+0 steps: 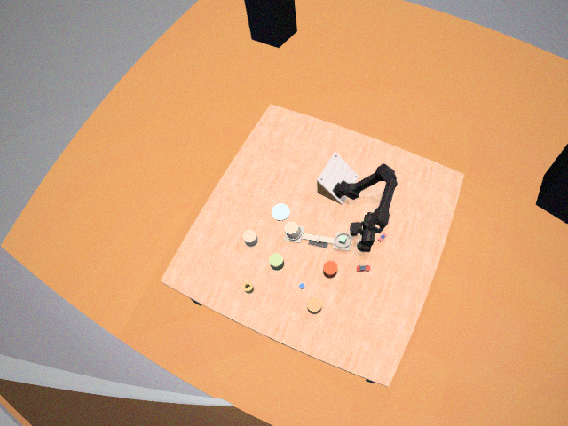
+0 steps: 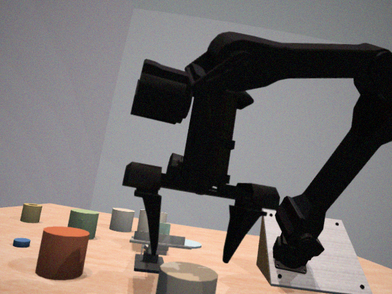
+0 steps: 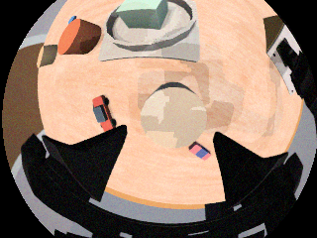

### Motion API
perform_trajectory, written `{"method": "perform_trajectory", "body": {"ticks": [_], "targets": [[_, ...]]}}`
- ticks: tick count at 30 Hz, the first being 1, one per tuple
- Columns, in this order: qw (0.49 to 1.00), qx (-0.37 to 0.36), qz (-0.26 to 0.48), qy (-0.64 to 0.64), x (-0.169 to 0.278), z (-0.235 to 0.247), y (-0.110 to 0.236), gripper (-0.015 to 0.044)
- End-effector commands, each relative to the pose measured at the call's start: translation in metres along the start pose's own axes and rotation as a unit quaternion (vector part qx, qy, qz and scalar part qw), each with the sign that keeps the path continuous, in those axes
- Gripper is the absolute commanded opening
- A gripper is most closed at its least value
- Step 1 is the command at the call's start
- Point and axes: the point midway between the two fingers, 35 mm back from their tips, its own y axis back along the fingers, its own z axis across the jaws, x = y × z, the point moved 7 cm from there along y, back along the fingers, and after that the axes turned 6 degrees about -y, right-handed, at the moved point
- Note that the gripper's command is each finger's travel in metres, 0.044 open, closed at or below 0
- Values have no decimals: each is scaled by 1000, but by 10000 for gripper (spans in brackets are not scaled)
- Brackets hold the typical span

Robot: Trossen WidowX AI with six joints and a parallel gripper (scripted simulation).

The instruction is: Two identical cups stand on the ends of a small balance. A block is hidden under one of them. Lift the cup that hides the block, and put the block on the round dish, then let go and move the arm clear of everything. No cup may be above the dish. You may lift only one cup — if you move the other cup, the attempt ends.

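1. In the exterior view the pale grey lifted cup [image 2: 187, 278] is being cut off by the bottom edge of the frame, and the black arm is covering a small part of the grey balance [image 2: 158, 242] behind it.
2. The mint green block [image 3: 145, 11] is sitting exposed on the right-hand end of the balance, inside a grey ring, in the upper middle of the wrist view; its long axis is hard to make out.
3. The lifted cup is standing upright on the wooden table [image 1: 320, 330], directly below the black tool [image 3: 168, 153], whose fingers are spreading wide and gripping nothing.
4. Two cups are showing: the second beige cup [image 1: 291, 229] is standing on the balance's left end.
5. One pale blue round dish [image 1: 280, 211] is lying above and left of that cup.
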Motion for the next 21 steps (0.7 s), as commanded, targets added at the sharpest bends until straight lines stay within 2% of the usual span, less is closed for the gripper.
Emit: {"method": "perform_trajectory", "body": {"ticks": [1, 5, 21], "targets": [[1000, -15, -7, 0, -1, 1, 7, 361], [998, -55, -24, 18, -4, 6, 21, 260], [964, -43, -41, 258, -21, 18, 28, 260]]}}
